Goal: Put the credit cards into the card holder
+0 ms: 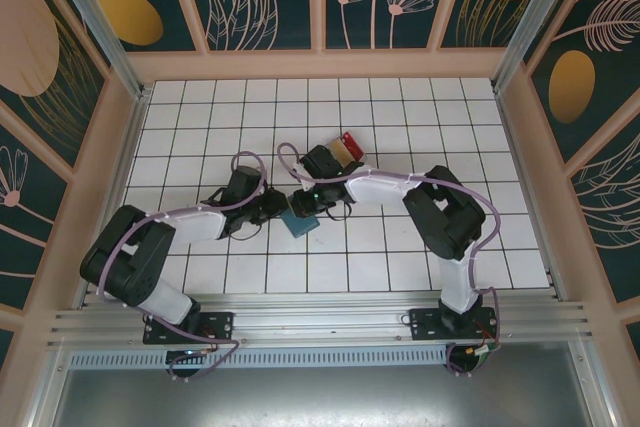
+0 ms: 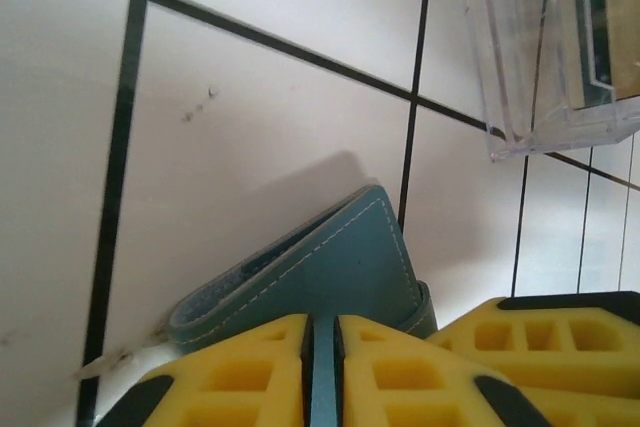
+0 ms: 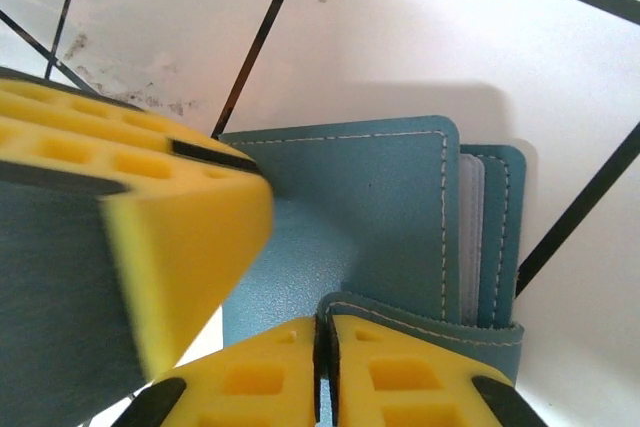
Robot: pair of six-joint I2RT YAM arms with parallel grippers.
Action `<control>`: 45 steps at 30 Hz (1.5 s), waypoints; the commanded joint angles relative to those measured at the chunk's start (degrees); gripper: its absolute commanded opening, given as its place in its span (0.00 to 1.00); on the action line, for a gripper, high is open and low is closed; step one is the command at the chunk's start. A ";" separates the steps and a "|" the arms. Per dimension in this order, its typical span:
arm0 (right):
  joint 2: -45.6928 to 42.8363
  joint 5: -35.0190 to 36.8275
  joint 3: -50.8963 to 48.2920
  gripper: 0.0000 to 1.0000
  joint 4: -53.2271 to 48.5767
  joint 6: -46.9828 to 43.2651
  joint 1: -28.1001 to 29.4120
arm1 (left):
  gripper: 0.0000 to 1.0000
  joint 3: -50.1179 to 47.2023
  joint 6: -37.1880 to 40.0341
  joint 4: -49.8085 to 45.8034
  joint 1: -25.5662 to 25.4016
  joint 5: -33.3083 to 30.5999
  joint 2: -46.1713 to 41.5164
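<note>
Tiled counter holds a wallet. Your left end effector pinches its edge; your right end effector is clenched against its fold

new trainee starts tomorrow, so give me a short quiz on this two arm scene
1. True or false: the left end effector is pinching a red card.
2. In the left wrist view, what sits beyond the teal wallet? A) clear card holder B) metal tin C) paper cup
3. What colour are the fingers of the right end effector?
Key: 1 false, it pinches the teal wallet. 2 A. 3 yellow.
</note>
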 commanded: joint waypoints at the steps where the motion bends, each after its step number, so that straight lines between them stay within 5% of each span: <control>1: -0.17 6.05 0.65 0.17 -5.39 0.40 -0.12 | 0.30 3.74 2.88 -5.68 -0.16 -4.96 -4.07; 6: -6.58 9.92 0.12 0.38 -3.25 0.73 -0.49 | 0.44 7.63 4.42 -11.56 -0.16 -11.49 -8.64; 12: -17.62 22.43 -3.29 0.46 0.28 -2.35 -1.19 | 0.61 7.02 4.22 -14.47 -0.07 -22.24 -18.36; 18: -32.88 33.70 -12.92 0.52 7.40 -2.53 -8.78 | 0.98 5.03 4.42 -19.93 0.10 -39.15 -29.72; 26: -43.36 48.12 -21.22 0.87 13.63 4.67 -27.42 | 0.99 0.21 12.33 -17.52 0.58 -59.77 -35.27; 32: -42.81 49.70 -32.25 0.91 29.62 1.36 -36.97 | 0.99 -3.26 24.75 -6.99 3.64 -69.29 -33.39; 45: -37.43 44.74 -52.32 0.91 63.07 -4.99 -46.73 | 0.99 -21.23 38.76 34.43 15.47 -63.39 -25.66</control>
